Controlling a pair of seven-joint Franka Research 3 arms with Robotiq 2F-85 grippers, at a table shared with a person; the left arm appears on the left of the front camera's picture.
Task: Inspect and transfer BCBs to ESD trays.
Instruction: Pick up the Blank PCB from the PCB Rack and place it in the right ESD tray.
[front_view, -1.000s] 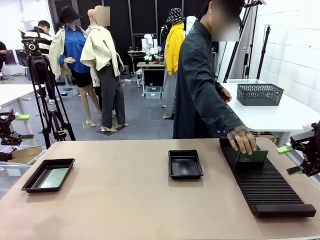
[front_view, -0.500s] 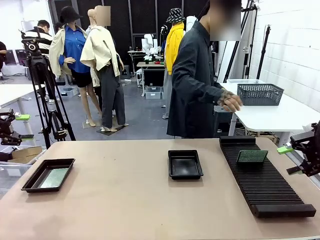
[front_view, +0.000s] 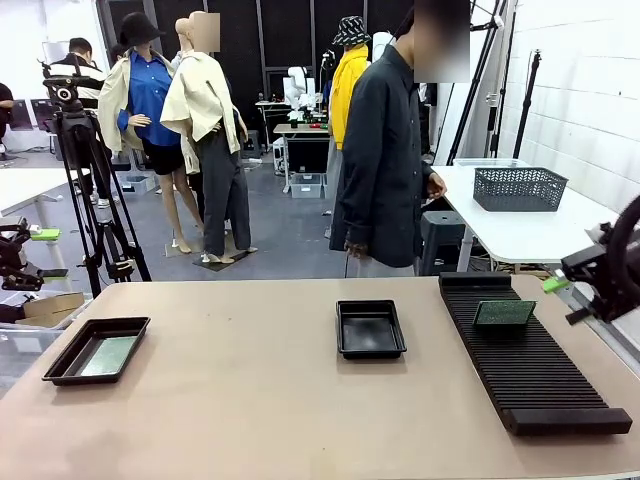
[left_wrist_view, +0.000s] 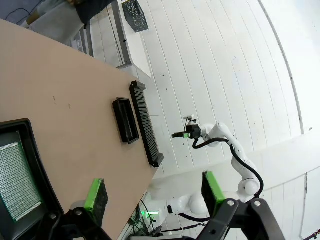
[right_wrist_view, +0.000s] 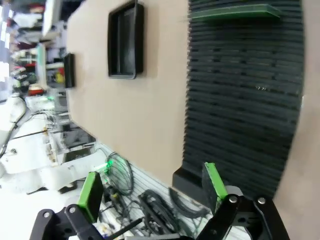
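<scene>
Green BCB (front_view: 503, 313) stands in rack (front_view: 530, 370) | far from right fingers (right_wrist_view: 214, 181), spread | left fingers (left_wrist_view: 96, 199) spread

One green BCB (front_view: 503, 313) stands on edge in the slotted rack (front_view: 530, 375). A second BCB (front_view: 110, 355) lies flat inside the left ESD tray (front_view: 58, 366); the other ESD tray (front_view: 372, 354) sits mid-tabletop.

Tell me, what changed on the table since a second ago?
The person's hand let go of the green board, leaving it standing in the black rack, and pulled away. The right arm's fingers moved slightly up and toward the table. Both black trays and the board in the left one stayed put.
</scene>
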